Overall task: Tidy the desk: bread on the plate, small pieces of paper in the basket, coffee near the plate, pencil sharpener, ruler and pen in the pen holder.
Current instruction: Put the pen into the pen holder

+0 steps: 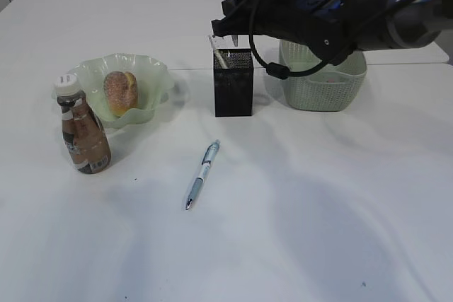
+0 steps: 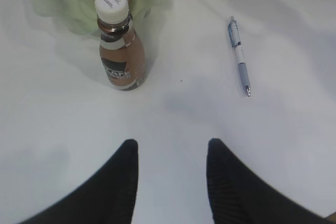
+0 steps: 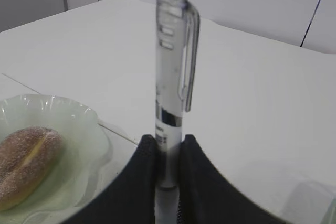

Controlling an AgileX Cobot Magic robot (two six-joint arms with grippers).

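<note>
White bench [image 1: 297, 210] carries everything. Right fingers [image 3: 169, 153] clamp a clear pen [image 3: 171, 77] upright, its long axis vertical, above the black pen holder [image 1: 233, 83]. Left fingers [image 2: 126, 171] stand apart, empty, nearer the blue pen [image 1: 202, 173] lying flat.

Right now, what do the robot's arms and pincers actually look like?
The right arm is chunky and black with a blue ring near its far end, and loose black cables loop around it. The left gripper has two broad, black, tapering fingers with a finely ribbed surface. The right gripper has similar dark, rounded fingers.
</note>
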